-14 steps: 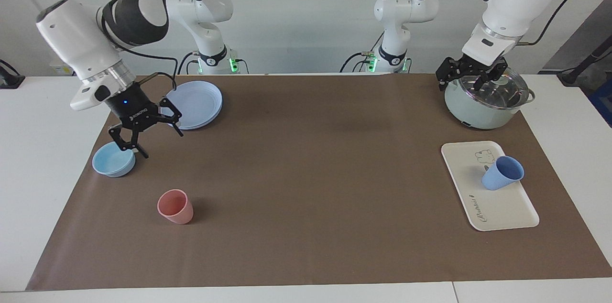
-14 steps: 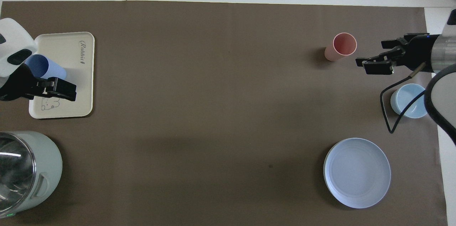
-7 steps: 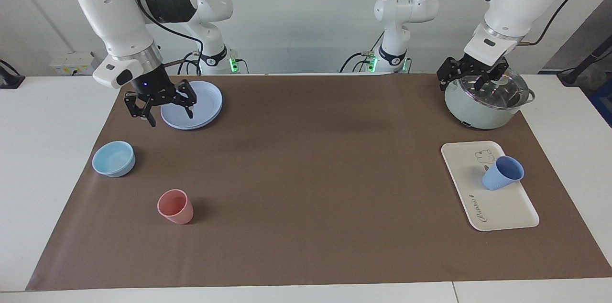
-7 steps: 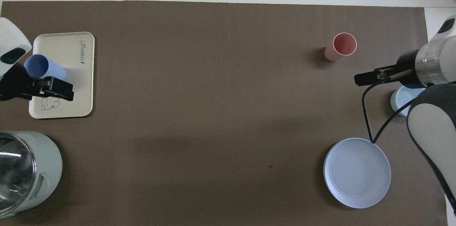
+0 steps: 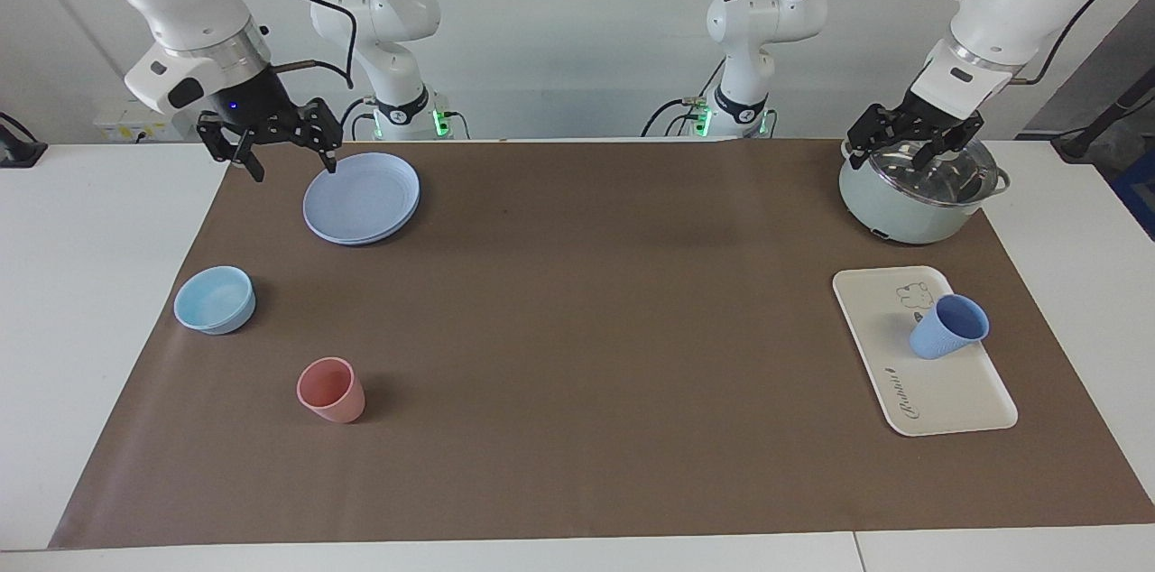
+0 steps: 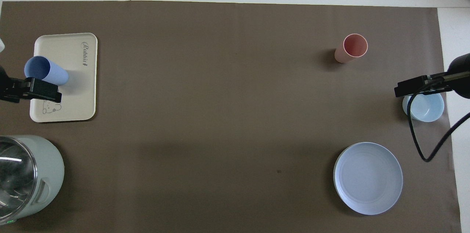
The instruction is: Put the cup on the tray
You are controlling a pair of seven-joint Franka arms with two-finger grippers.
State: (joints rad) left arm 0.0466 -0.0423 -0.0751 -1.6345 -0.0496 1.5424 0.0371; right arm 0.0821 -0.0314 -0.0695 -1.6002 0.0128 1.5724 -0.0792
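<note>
Your cup (image 5: 947, 327) stands upright on tray (image 5: 929, 378), beside cartoon drawing; placing looks done. Left gripper (image 5: 913, 142) hangs released and empty over tray, cup below it and well clear. Right gripper (image 5: 286, 148) spread, empty, over mat's edge by plate (image 5: 363, 198). Nothing left for you but parking arms.
</note>
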